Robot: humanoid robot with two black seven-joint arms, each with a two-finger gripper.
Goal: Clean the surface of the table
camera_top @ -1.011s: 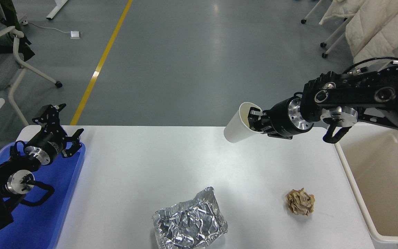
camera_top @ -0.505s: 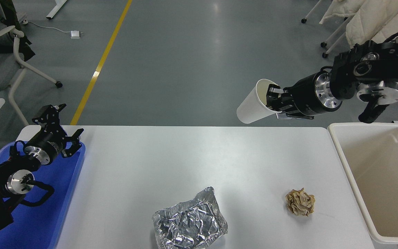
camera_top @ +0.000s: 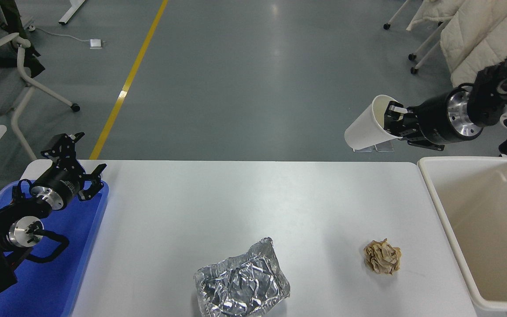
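The white table surface (camera_top: 218, 198) fills the lower part of the head view. A crumpled silver foil container (camera_top: 241, 281) lies near its front edge. To its right lies a crumpled brown paper ball (camera_top: 382, 256). My right gripper (camera_top: 392, 123) is raised above the table's far right corner, shut on the rim of a white paper cup (camera_top: 365, 128) that lies tilted with its bottom pointing left. My left gripper (camera_top: 75, 163) is parked open over the blue tray (camera_top: 66, 264) at the lower left.
A cream-white deep bin (camera_top: 482, 229) stands at the table's right end, right of the paper ball. Beyond the table is grey floor with a yellow line, a chair (camera_top: 20, 70) at the far left and white padded covers (camera_top: 478, 31) at the far right.
My right arm has carried the paper cup further up and to the right, toward the bin. The left arm has not moved.
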